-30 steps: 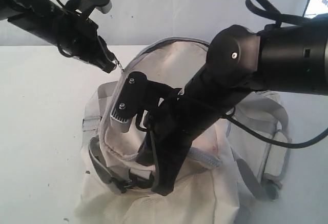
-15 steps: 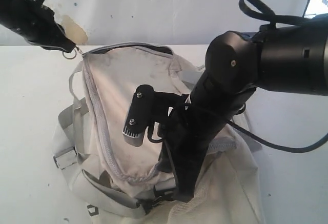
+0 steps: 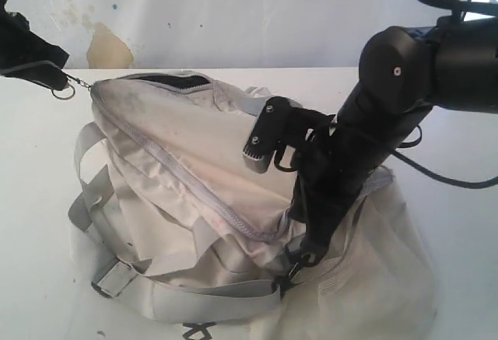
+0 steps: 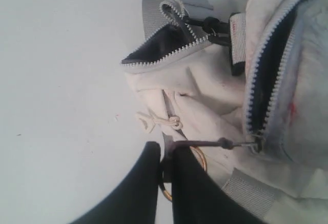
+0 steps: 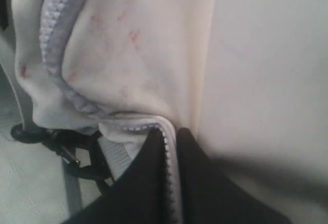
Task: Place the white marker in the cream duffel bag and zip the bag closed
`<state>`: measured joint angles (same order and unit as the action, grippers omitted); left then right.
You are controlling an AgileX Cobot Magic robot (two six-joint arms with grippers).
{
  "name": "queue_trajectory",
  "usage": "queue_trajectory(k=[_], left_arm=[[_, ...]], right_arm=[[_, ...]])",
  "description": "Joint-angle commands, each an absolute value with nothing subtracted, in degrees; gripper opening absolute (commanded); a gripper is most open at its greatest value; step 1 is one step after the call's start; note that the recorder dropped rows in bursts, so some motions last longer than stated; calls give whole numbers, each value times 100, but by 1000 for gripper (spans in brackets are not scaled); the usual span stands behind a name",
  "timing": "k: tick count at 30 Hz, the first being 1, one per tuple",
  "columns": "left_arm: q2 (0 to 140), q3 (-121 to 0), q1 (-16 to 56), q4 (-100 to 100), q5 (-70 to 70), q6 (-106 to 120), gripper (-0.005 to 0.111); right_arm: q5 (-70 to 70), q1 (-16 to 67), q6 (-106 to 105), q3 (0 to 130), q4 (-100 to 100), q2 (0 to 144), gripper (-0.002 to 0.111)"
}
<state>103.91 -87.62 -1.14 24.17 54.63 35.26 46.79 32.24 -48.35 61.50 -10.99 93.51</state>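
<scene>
The cream duffel bag (image 3: pixel 194 169) lies stretched across the white table, its long grey zipper mostly run shut, with a short dark gap (image 3: pixel 183 82) left near the far-left end. My left gripper (image 3: pixel 48 75) is shut on the zipper pull tab with its brass ring (image 4: pixel 199 158), drawn out to the far left; a thin cord links it to the slider (image 4: pixel 254 143). My right gripper (image 5: pixel 170 138) is shut on the bag's zipper trim (image 5: pixel 169 147) at the near right end, by a black buckle (image 3: pixel 299 261). The white marker is not in view.
Grey straps (image 3: pixel 117 274) with buckles loop onto the table at the bag's front left. A side pocket (image 4: pixel 159 47) on the bag gapes open, showing dark lining. A pale wall with a tan patch (image 3: pixel 109 48) stands behind the table.
My left gripper has pulled the zipper pull far to the left, closing most of the bag's opening. The bag has stretched and slid leftward; the right arm shifted right, still holding the trim.
</scene>
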Motion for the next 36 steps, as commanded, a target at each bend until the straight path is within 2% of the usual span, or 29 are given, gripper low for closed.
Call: queue_trajectory(k=[1,10,18,28,31,36], left_arm=[[10066,-8645,-333,2056,4920,3231,0],[9228,-7103,-333,2044,4225,2951,0],[8086,-6056,-333,2033,4156,2800,0],[7775,-5781,-333,2334,3960,3184,0],[7854,-5781,-333,2880,4066,3899,0],[7893,-5781,-333,3657,4108,4698,0]], right_arm=[[4836,2758,-4751,6064,-679,9362,0],[4268,2416,-4778,6488,-804,9362,0],[5561,2221,-6435,6901,-2082,9374,0],[5729,2191,-5680,6914,-2886,9374,1],[5824,2191,-5406,6914,-2886,9374,11],[5879,2191,-5242,6924,-2875,9363,48]])
